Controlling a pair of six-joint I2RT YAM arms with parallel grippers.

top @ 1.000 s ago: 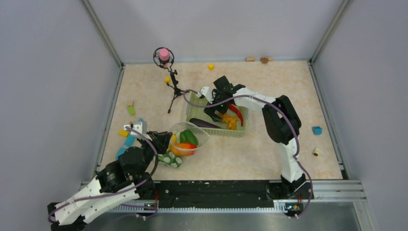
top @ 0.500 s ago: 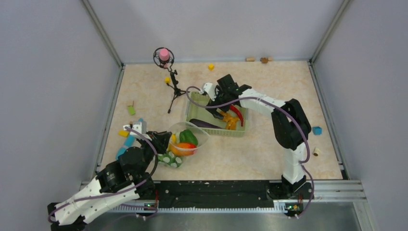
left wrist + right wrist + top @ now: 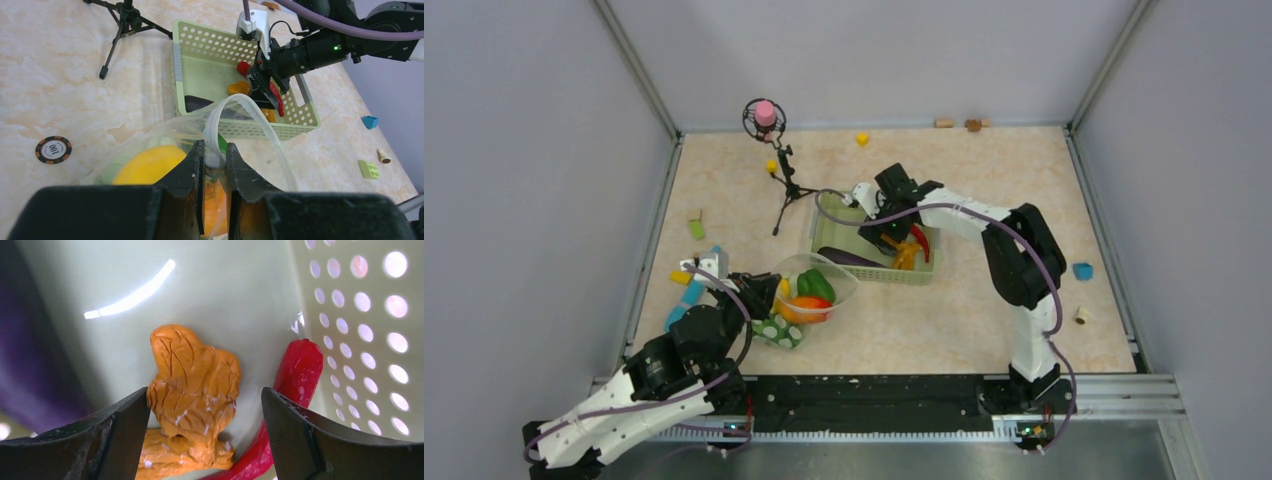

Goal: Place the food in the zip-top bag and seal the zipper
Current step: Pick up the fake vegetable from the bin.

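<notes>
The right arm rises from its near-right base, bends at a high elbow and reaches left into the green mesh basket [image 3: 829, 232]. There the right gripper [image 3: 205, 396] points down, jaws apart, straddling an orange piece [image 3: 192, 380] that lies between the red chili [image 3: 296, 374] and the purple eggplant [image 3: 25, 355]. The left arm lies low at the near left, its left gripper [image 3: 215, 151] clamped on the zipper [image 3: 214, 122] of the zip-top bag [image 3: 167, 134], which sits just near-left of the basket with a lemon [image 3: 145, 167] and a green pepper [image 3: 816, 284] inside.
</notes>
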